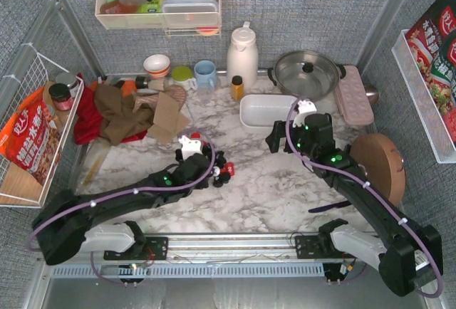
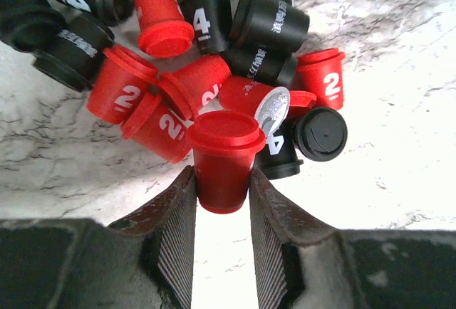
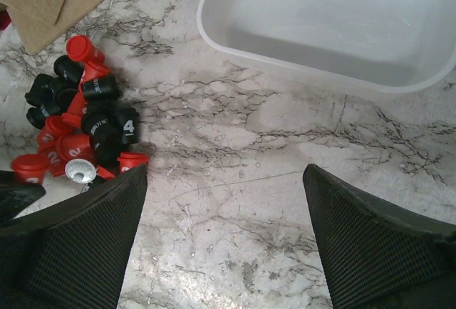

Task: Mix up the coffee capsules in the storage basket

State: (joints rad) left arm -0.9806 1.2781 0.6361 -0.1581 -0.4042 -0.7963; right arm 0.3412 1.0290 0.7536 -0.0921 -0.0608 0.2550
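Note:
A pile of red and black coffee capsules (image 1: 222, 168) lies on the marble table, also in the left wrist view (image 2: 214, 60) and the right wrist view (image 3: 78, 131). My left gripper (image 2: 221, 188) is shut on a red capsule (image 2: 222, 159) at the near edge of the pile. The white storage basket (image 1: 265, 110) stands empty behind, its wall in the right wrist view (image 3: 299, 60). My right gripper (image 3: 224, 195) is open and empty over bare marble, between the pile and the basket.
Brown cloth and cardboard (image 1: 153, 113) lie at the back left. A white jug (image 1: 242, 56), a lidded pot (image 1: 307, 72), a pink tray (image 1: 354, 95) and a wooden disc (image 1: 381, 163) stand at the back and right. A wire basket (image 1: 32, 131) hangs at left.

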